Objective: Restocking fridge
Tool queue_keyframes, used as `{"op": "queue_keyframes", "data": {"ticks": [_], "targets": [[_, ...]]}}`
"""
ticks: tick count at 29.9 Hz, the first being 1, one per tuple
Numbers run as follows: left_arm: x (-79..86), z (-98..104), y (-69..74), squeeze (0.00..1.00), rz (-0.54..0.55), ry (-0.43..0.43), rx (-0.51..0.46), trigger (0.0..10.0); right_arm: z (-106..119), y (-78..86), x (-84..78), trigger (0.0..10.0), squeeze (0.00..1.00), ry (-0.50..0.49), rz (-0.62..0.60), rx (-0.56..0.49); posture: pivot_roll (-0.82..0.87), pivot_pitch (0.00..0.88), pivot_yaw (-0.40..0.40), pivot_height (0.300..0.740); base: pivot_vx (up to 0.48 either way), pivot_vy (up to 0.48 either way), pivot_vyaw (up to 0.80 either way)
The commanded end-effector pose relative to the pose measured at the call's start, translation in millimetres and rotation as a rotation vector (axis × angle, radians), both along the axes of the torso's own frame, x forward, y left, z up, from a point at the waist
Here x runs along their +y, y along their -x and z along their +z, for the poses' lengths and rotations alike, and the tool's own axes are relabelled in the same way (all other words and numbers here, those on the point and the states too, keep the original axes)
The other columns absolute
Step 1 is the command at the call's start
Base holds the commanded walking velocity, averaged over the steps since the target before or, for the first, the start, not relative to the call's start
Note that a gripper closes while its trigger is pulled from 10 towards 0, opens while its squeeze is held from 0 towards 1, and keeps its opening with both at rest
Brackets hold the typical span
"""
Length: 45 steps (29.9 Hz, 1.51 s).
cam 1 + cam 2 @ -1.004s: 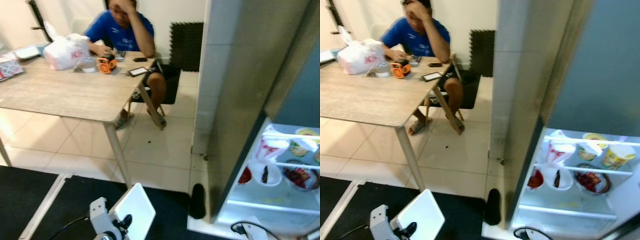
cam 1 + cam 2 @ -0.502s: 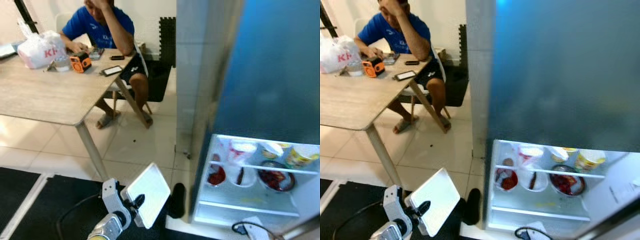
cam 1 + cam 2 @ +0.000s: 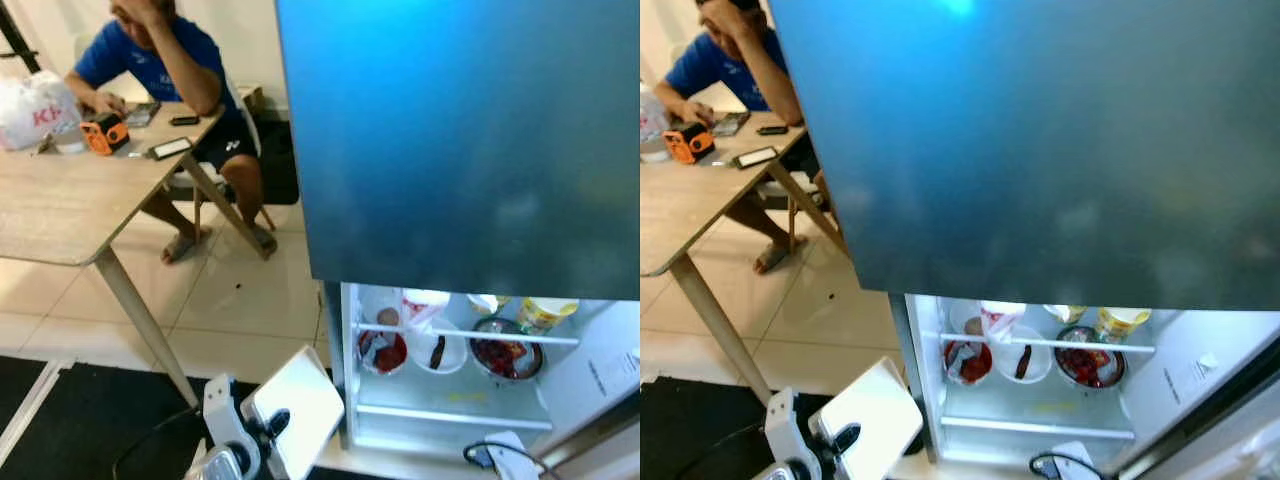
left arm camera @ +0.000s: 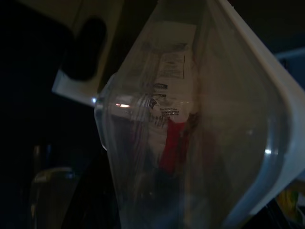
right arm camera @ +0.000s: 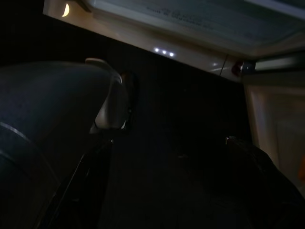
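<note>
The left tool (image 3: 262, 432) is carrying a lidded clear plastic container (image 3: 296, 409), low beside the open fridge (image 3: 455, 390), white lid facing up and tilted. The wrist view is showing packets inside (image 4: 167, 119), so it is probably light, stiff-walled and smooth, best held across the rim. The tool seems to be pinching its edge, though the contact is dim. The left arm is reaching forward, low, toward the lit shelf (image 3: 1045, 343).

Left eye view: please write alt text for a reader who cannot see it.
An open fridge shows lit shelves with food containers. The left gripper holds a white lidded container low before it; a person sits at a wooden table.
</note>
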<state>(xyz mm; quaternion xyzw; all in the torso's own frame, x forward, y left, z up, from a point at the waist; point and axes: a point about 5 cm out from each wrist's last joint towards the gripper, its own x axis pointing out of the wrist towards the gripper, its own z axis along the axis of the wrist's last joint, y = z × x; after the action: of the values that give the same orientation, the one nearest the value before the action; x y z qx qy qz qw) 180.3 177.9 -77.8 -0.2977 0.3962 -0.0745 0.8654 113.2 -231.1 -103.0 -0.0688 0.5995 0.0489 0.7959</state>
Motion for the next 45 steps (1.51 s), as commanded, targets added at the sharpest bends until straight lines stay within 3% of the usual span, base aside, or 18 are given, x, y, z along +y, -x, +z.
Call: {"op": "queue_keyframes", "data": {"ticks": [1,2,3,5,6,7,9,11,15,17,19,23,27,28,32,36,40,45], "targets": [[8.7,-4,11.5,0.0,-0.053,-0.028,0.051,10.0,0,-2.2,3.9,10.0,0.0,-0.019,-0.011,-0.018,-0.09,0.0,0.026,0.74,0.0,0.0,0.0],[9.2,-9,21.9,0.0,-0.117,-0.053,0.096,10.0,0,-2.2,4.0,10.0,0.0,-0.022,-0.009,-0.019,-0.09,0.0,0.026,0.74,0.0,0.0,0.0],[9.2,-9,21.9,0.0,-0.117,-0.053,0.096,10.0,0,-2.2,4.0,10.0,0.0,-0.022,-0.009,-0.019,-0.09,0.0,0.026,0.74,0.0,0.0,0.0],[9.0,-18,46.6,0.0,-0.286,-0.093,0.2,10.0,0,-2.3,4.0,10.0,0.0,-0.025,-0.006,-0.019,-0.09,0.0,0.024,0.74,0.0,0.0,0.0],[9.0,-18,46.6,0.0,-0.286,-0.093,0.2,10.0,0,-2.3,4.0,10.0,0.0,-0.025,-0.006,-0.019,-0.09,0.0,0.024,0.74,0.0,0.0,0.0],[8.7,-22,62.4,0.0,-0.41,-0.106,0.266,10.0,0,-2.3,4.0,10.0,0.0,-0.028,-0.002,-0.018,-0.09,0.0,0.024,0.74,0.0,0.0,0.0],[9.0,-23,66.1,0.0,-0.446,-0.114,0.281,10.0,0,-2.3,4.0,10.0,0.0,-0.029,0.0,-0.017,-0.09,0.0,0.024,0.74,0.0,0.0,0.0],[8.2,-25,77.1,0.0,-0.592,-0.129,0.323,10.0,0,-2.1,3.7,10.0,0.0,-0.028,-0.002,-0.016,-0.09,0.0,0.023,0.74,0.0,0.0,0.0],[6.1,-24,76.4,0.0,-0.628,-0.119,0.32,10.0,0,-1.9,3.5,10.0,0.0,-0.029,-0.005,-0.015,-0.09,0.0,0.024,0.74,0.0,0.0,0.0],[1.9,-21,66.0,0.0,-0.651,-0.112,0.275,10.0,0,-1.7,3.6,10.0,0.0,-0.034,-0.016,-0.02,-0.09,0.0,0.025,0.74,0.0,0.0,0.0],[0.2,-20,61.5,0.0,-0.663,-0.11,0.256,10.0,0,-1.7,3.7,10.0,0.0,-0.037,-0.02,-0.022,-0.09,0.0,0.025,0.74,0.0,0.0,0.0],[-1.8,-9,29.3,0.0,-0.572,-0.135,0.124,10.0,0,-1.9,3.3,10.0,0.0,-0.033,-0.02,-0.028,-0.09,0.0,0.027,0.74,0.0,0.0,0.0],[-1.2,-7,21.9,0.0,-0.537,-0.137,0.095,10.0,0,-2.1,3.3,10.0,0.0,-0.032,-0.02,-0.031,-0.09,0.0,0.027,0.74,0.0,0.0,0.0],[-2.2,-1,9.9,0.0,-0.514,-0.144,0.036,10.0,0,-2.3,3.1,10.0,0.0,-0.03,-0.021,-0.034,-0.09,0.0,0.027,0.74,0.0,0.0,0.0],[-10.8,7,-5.6,0.0,-0.56,-0.148,-0.059,10.0,0,-2.6,2.7,10.0,0.0,-0.025,-0.022,-0.036,-0.09,0.0,0.026,0.74,0.0,0.0,0.0],[-14.7,8,-7.4,0.0,-0.596,-0.159,-0.075,10.0,0,-2.6,2.6,10.0,0.0,-0.023,-0.022,-0.035,-0.09,0.0,0.026,0.74,0.0,0.0,0.0],[-12.4,-1,5.1,0.0,-0.549,-0.194,-0.007,10.0,0,-1.5,3.2,10.0,0.0,-0.026,-0.014,-0.015,-0.09,0.0,0.029,0.74,0.0,0.0,-0.24],[1.3,-9,21.4,0.0,-0.351,-0.174,0.074,10.0,0,-1.5,3.6,10.0,0.0,-0.028,-0.006,-0.01,-0.09,0.0,0.027,0.74,0.0,0.0,-0.75]]}}
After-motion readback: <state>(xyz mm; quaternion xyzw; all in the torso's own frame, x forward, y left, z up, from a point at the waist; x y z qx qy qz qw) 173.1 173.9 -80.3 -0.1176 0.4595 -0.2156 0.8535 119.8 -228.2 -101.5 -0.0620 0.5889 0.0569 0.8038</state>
